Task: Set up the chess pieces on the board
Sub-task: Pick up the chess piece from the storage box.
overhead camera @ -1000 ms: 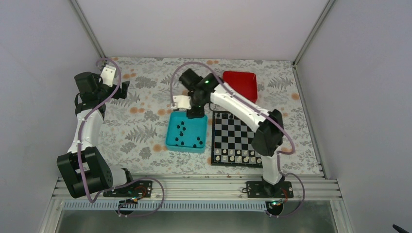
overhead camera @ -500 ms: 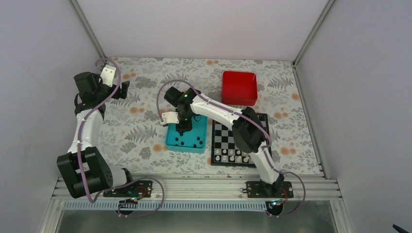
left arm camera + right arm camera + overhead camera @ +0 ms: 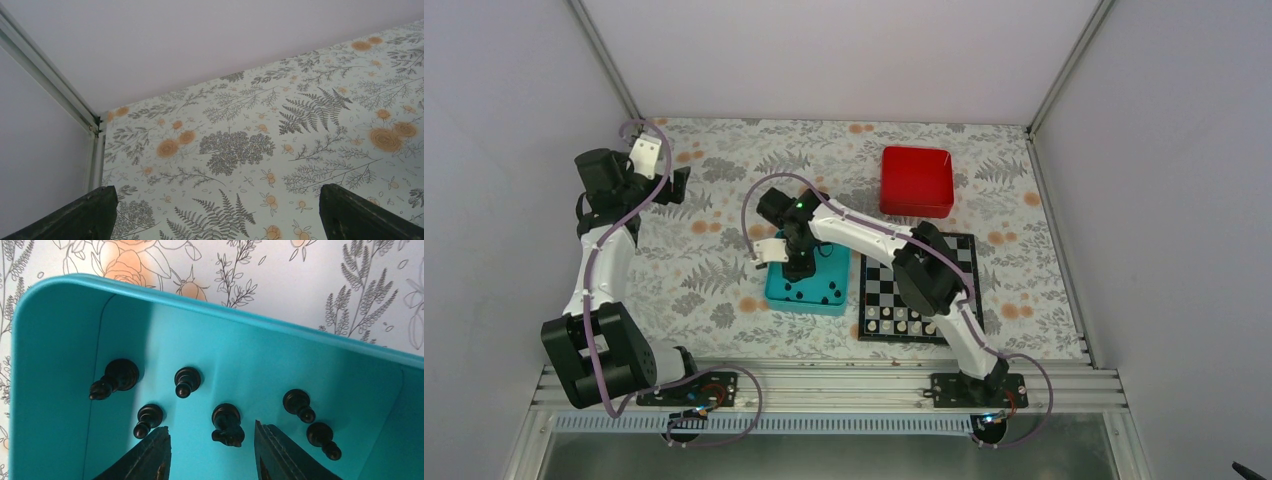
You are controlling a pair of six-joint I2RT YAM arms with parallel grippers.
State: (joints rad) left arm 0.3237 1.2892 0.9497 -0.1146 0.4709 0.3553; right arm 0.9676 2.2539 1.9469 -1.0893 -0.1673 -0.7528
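Observation:
Several black chess pieces (image 3: 227, 424) stand in the teal tray (image 3: 60, 340), which also shows in the top view (image 3: 777, 289). My right gripper (image 3: 212, 432) is open and hangs inside the tray, its fingertips on either side of a black knight. In the top view the right gripper (image 3: 799, 268) is over the tray's far part. The board (image 3: 960, 252) lies right of the tray, partly hidden by the right arm, with pale pieces on its near rows. My left gripper (image 3: 215, 210) is open and empty above the floral table, far at the back left (image 3: 676, 185).
A red square tray (image 3: 917, 181) sits behind the board. The floral tablecloth (image 3: 714, 270) covers the table. Grey walls and metal corner posts enclose the space. The right arm's forearm crosses over the board's left half.
My right arm has swung left and nearer, from the tray's far edge to down inside the teal tray. The left arm has not moved.

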